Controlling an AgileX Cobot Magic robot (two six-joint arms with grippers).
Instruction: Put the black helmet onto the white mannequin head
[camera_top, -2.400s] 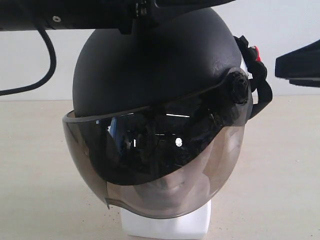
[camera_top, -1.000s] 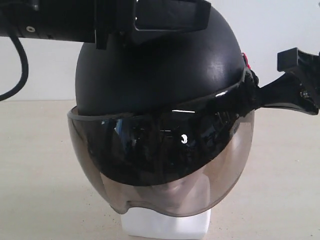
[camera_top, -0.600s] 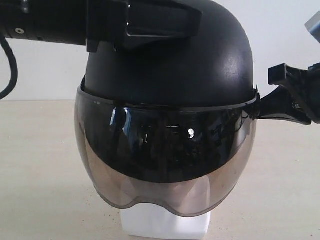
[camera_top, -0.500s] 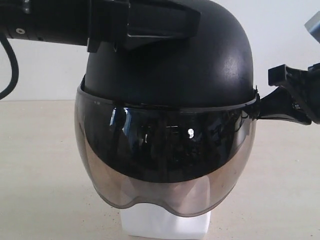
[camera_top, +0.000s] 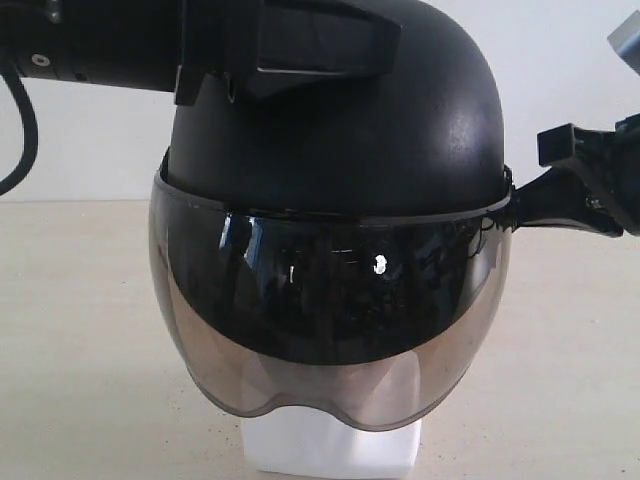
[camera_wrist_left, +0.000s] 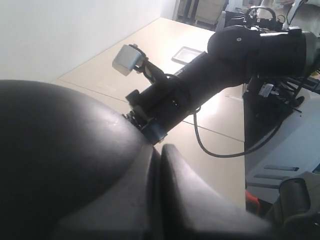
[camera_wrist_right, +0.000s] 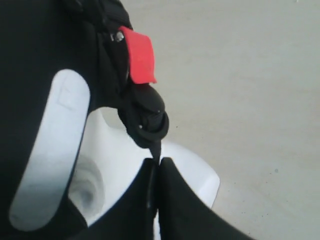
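The black helmet sits level over the white mannequin head, whose squarish base shows under the smoky visor. My left gripper lies on the helmet's crown, fingers pressed together with nothing between them beside the dome. My right gripper is at the helmet's side, shut on the black chin strap just below its buckle and red tab. The white head and the helmet's white inner label show behind the strap.
A beige tabletop surrounds the head, with a white wall behind. The left arm's cable hangs at the left. The right arm reaches in over the table; dark equipment stands beyond the table's edge.
The helmet was tilted with the visor askew; it has come level and settled lower on the head. My right gripper came in and closed on the strap. Almost nothing moved in the last half second.
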